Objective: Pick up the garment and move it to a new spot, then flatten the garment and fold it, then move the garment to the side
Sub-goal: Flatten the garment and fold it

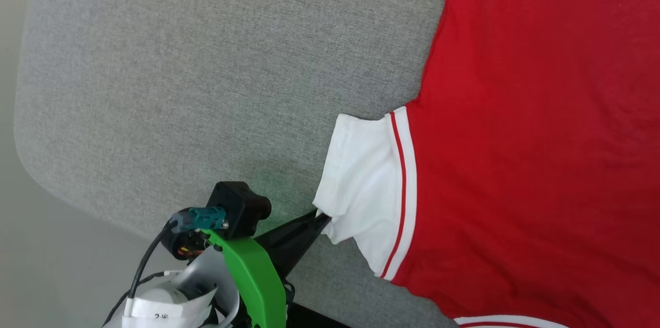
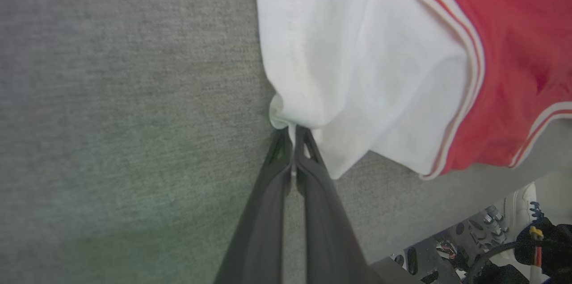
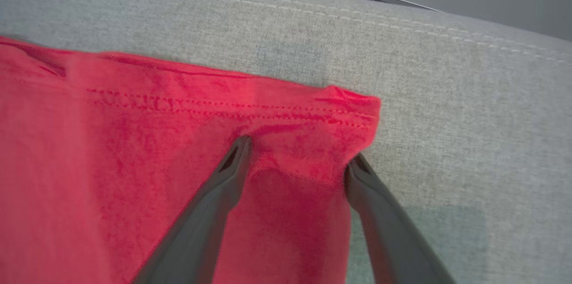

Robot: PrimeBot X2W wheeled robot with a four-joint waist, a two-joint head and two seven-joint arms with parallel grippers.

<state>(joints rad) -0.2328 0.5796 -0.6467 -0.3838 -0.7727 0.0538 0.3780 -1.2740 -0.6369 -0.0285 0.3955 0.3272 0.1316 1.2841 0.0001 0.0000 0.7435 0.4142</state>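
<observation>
The garment [image 1: 515,137] lies spread on the right part of the table [image 1: 180,85], its red body flat with a few soft wrinkles. One white sleeve [image 1: 361,183] goes out from it toward the middle of the table, near the near edge. A white band with a thin red stripe [image 1: 402,183] runs where the sleeve joins the red cloth. The outer lower corner of the sleeve is pulled into a small point.

The left gripper [image 1: 322,219] is shut on that corner. In the left wrist view its two dark fingers [image 2: 313,177] lie pressed together, with a small fold of white cloth pinched between the tips. The rest of the sleeve spreads away from them over the grey surface.

In the right wrist view the red hem [image 3: 223,105], with its double line of stitches, lies along the stitched edge of the table and a little inside it. The right gripper [image 3: 298,152] stands with its jaws wide apart at the corner of this hem. One tip rests on the red cloth, the other is just at the cloth's side edge. A raised fold of cloth sits between them, not pinched.

In the head view a green bracket [image 1: 258,276] and a black camera block [image 1: 237,207] of the left arm are over the near edge, close to the table's rounded corner
</observation>
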